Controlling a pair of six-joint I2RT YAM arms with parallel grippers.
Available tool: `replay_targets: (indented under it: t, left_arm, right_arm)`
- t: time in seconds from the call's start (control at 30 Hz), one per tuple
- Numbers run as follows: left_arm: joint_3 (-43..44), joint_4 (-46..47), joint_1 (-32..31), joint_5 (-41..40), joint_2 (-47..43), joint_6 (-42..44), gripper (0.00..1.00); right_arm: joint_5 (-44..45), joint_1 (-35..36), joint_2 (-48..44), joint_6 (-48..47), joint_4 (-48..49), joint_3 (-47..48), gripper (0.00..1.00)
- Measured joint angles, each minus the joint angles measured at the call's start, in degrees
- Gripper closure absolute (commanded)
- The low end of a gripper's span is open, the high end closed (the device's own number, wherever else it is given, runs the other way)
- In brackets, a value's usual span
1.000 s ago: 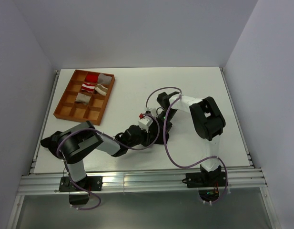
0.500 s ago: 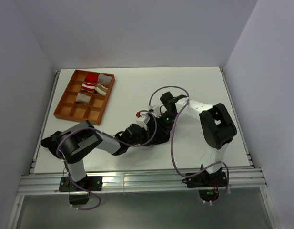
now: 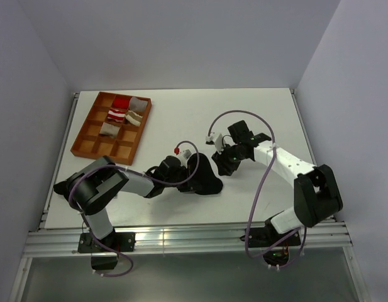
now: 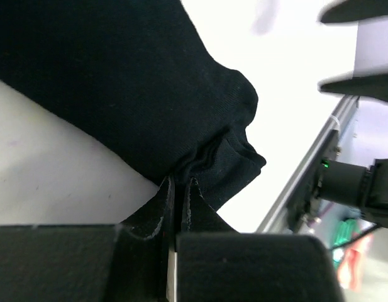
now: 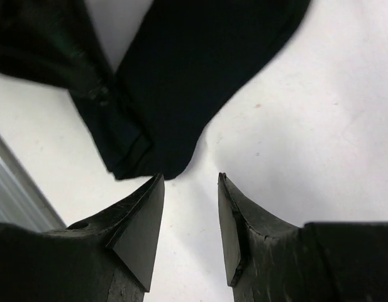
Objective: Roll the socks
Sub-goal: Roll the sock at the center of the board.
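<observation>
Pinching a bunched fold at the edge of the black sock (image 4: 118, 82), your left gripper (image 4: 178, 184) has its jaws pressed together on the cloth, with only a thin sliver showing between the fingers (image 4: 157, 207). From that pinch the rest of the sock spreads flat and dark across the white table (image 3: 181, 113).

From above, the sock lies near the middle of the table, somewhat toward the near edge, with your left arm reaching in low from the left and your right arm curving in from the right. The sock sits between the two grippers.

Your right gripper (image 5: 189, 189) is just beside the sock's rounded end with its jaws spread, and nothing but bare tabletop shows between them. In its wrist view the sock's end comes close to the left-hand finger (image 5: 140, 220); you cannot tell from this angle whether they touch. At the upper left of that view, the cloth runs up into a dark, blurred mass where your left gripper grips it.

Well apart, at the far left of the table, the orange compartment tray (image 3: 104, 149) holds several rolled fabric bundles (image 3: 121, 108) in its far cells, some red-and-white striped, others grey or beige.
</observation>
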Motion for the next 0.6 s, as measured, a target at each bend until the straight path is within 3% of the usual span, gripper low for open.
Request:
replay_targets:
  t: [0.27,0.6]
  left_arm:
    - [1.0,-6.0,3.7,9.3,-0.1,-2.8,1.0]
    - [1.0,-7.5,5.8,15.9,1.2,-4.7,1.0]
  right_arm:
    - [-5.6,1.4,-6.6,-10.1,-2.6,-3.9,0.52]
    - [-5.0,14.7,-11.8,-14.7,-1.5,-12.6,0.52]
